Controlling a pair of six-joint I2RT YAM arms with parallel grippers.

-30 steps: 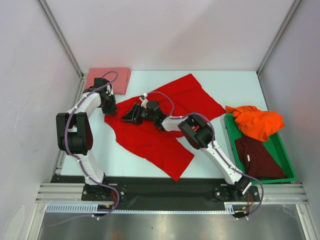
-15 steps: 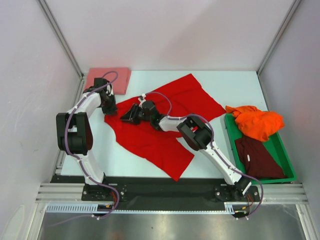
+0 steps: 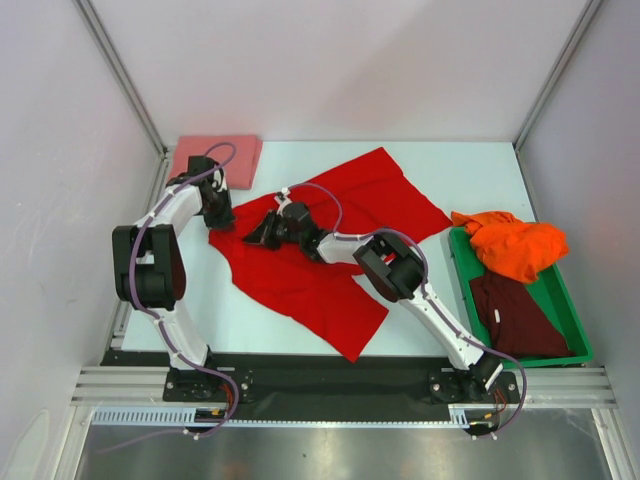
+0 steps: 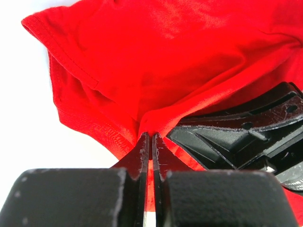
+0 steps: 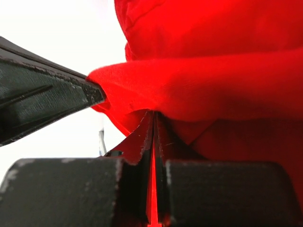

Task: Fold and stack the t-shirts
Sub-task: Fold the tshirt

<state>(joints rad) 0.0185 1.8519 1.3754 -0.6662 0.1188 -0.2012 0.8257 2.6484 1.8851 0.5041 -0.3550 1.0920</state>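
A bright red t-shirt [image 3: 330, 240] lies spread and crumpled across the middle of the table. My left gripper [image 3: 222, 215] is shut on its left edge; in the left wrist view the cloth [image 4: 156, 71] bunches into the pinched jaws of the left gripper [image 4: 150, 137]. My right gripper [image 3: 262, 234] is a little to the right of it, shut on a fold of the same red t-shirt [image 5: 213, 85], which is nipped in the right gripper [image 5: 154, 116]. A salmon-pink t-shirt [image 3: 215, 158] lies folded at the back left. An orange t-shirt [image 3: 512, 243] and a dark maroon one [image 3: 515, 315] lie in the bin.
The green plastic bin [image 3: 568, 320] stands at the right edge of the table. White walls with metal frame posts [image 3: 120, 75] close in the back and both sides. The two grippers are close together, each showing in the other's wrist view.
The right gripper has slid a little left along the red t-shirt and closed on a fold of it. The left gripper has stayed shut on the cloth.
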